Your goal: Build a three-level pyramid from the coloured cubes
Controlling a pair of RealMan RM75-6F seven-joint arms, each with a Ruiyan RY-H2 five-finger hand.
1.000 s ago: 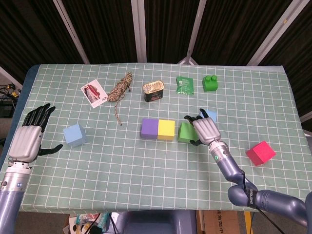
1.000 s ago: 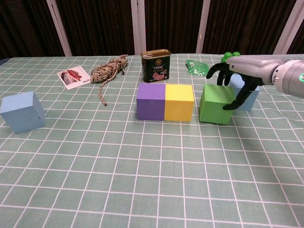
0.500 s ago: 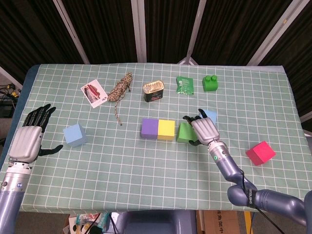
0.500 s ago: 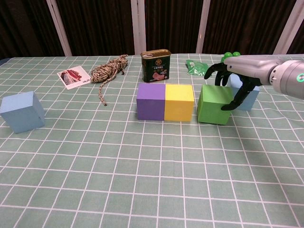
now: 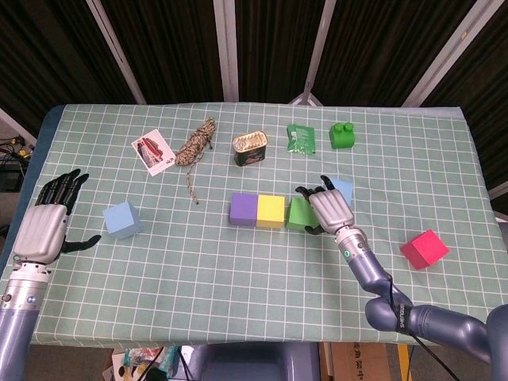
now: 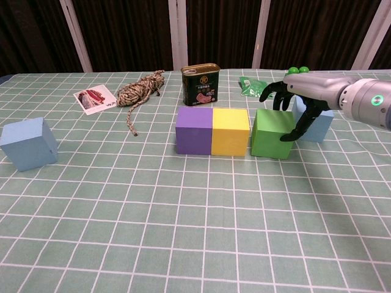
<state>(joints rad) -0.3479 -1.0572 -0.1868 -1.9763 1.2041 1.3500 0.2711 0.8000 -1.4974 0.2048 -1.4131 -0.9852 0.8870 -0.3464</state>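
A purple cube [image 5: 243,209] and a yellow cube [image 5: 271,210] stand side by side mid-table. Just right of them sits a green cube [image 6: 272,133], almost against the yellow one [image 6: 230,130]. My right hand [image 6: 299,101] pushes the green cube, fingers over its back edge and thumb down its right side. Behind that hand is a light blue cube [image 5: 343,188], partly hidden. Another light blue cube [image 5: 121,219] lies at the left, with my left hand [image 5: 49,225] open beside it, apart from it. A red cube [image 5: 423,249] sits far right.
Along the back are a picture card [image 5: 152,151], a coil of rope [image 5: 196,147], a tin can [image 5: 250,148], a green packet [image 5: 302,138] and a green toy brick [image 5: 343,136]. The table's front edge runs close below both arms.
My right hand has slid the green cube leftward, narrowing the gap to the yellow cube. The left hand has not moved.
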